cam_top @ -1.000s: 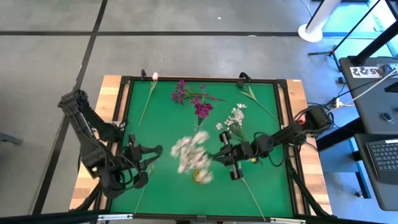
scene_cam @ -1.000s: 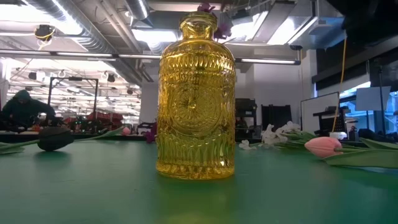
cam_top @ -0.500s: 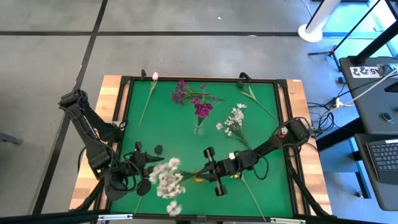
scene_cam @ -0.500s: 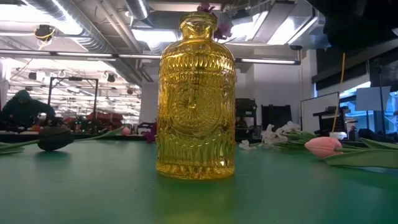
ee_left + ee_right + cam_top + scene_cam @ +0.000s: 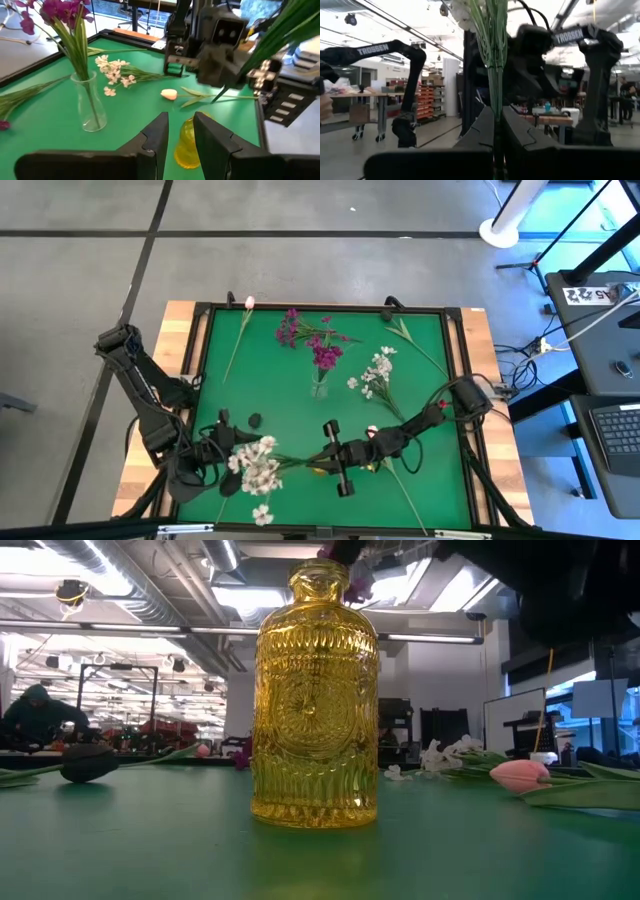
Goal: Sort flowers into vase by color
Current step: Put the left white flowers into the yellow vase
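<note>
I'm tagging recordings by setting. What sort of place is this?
Probably a robotics lab or workshop. Behind the yellow vase runs a large hall with exposed ceiling ducts and a person at a bench; beside the green table stands a desk with a laptop.

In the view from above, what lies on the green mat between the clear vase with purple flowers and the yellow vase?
Nothing: in the high view the green mat is bare between the clear vase and the yellow vase.

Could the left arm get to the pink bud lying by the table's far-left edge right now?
Probably yes: the left pincer holds nothing, and only a dark flower head lies between it and the pink bud. The right pincer, shut on the white spray, sits away from that path.
</note>
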Controlling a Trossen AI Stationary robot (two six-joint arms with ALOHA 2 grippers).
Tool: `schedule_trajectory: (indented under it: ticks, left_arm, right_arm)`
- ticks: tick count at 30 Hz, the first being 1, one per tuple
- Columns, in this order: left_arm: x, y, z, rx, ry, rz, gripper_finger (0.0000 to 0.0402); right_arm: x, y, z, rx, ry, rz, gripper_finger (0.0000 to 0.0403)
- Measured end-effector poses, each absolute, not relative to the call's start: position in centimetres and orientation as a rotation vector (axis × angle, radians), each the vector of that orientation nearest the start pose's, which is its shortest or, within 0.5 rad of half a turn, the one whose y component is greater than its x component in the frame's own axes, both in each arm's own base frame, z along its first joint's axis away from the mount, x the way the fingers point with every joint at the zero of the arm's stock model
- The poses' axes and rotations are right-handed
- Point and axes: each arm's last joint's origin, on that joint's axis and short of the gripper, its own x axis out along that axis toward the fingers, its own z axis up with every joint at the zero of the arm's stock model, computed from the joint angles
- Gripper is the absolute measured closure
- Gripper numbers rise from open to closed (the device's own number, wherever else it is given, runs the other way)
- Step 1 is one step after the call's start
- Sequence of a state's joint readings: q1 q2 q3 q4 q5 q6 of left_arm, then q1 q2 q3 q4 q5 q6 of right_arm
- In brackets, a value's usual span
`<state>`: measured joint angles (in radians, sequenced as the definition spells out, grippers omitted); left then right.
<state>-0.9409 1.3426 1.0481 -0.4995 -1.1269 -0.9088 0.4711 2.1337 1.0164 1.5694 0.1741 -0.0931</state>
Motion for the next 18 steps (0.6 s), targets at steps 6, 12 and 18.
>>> schedule_trajectory:
  ticks: [6,12,18]
  left_arm:
    - [18.0,-20.3,29.1,-0.225,0.282,0.321,0.0315]
    - [18.0,-20.3,29.0,-0.221,0.286,0.320,0.0315]
    - [18.0,-20.3,29.0,-0.221,0.286,0.320,0.0315]
  right_arm:
    - [36.9,18.1,16.2,0.084,-0.402,0.243,0.0392]
    - [36.9,18.1,15.8,0.086,-0.393,0.229,0.0392]
    - [36.9,18.1,15.7,0.084,-0.390,0.232,0.0391]
